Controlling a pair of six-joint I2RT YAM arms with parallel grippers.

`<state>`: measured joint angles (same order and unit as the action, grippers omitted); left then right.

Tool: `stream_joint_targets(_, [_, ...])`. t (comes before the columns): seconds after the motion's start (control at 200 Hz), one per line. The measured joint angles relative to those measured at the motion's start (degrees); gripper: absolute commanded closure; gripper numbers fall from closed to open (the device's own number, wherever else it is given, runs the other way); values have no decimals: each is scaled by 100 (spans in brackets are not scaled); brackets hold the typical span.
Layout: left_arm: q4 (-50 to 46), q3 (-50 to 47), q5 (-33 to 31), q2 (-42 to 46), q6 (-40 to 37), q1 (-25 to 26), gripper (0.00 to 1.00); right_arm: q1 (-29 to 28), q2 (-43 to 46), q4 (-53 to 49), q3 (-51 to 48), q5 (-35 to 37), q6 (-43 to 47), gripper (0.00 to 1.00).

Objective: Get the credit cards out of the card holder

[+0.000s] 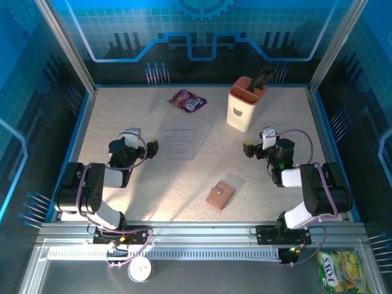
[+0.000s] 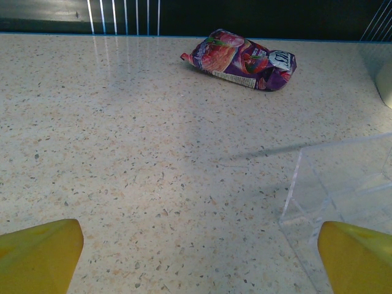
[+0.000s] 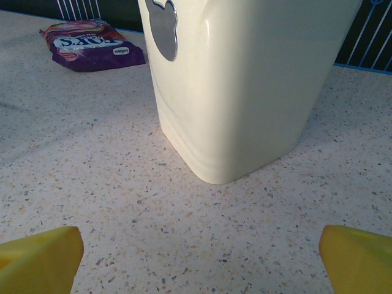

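The card holder [image 1: 220, 196] is a small tan-brown wallet lying shut and flat on the table, near the front and between the two arms. The credit cards are hidden. My left gripper [image 1: 140, 139] hovers at the left of the table, well away from the wallet, open with nothing between its yellow fingertips [image 2: 40, 254]. My right gripper [image 1: 260, 143] hovers at the right, behind the wallet and facing the peach caddy, also open and empty, its fingertips [image 3: 355, 257] spread wide over bare table.
A peach caddy [image 1: 247, 103] with a dark tool in it stands at the back right and looms close ahead of the right gripper [image 3: 199, 260]. A purple snack packet [image 1: 187, 101] lies at the back. A clear plastic tray [image 1: 182, 142] sits right of the left gripper [image 2: 199, 257].
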<state>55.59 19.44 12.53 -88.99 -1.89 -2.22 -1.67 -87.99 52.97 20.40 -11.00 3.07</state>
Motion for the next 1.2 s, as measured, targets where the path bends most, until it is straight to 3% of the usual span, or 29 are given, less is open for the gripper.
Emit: stream_joint_targets(1.201, [-109,0,-107,109,39,-26,1,26,33,-221,74,310,-162,0])
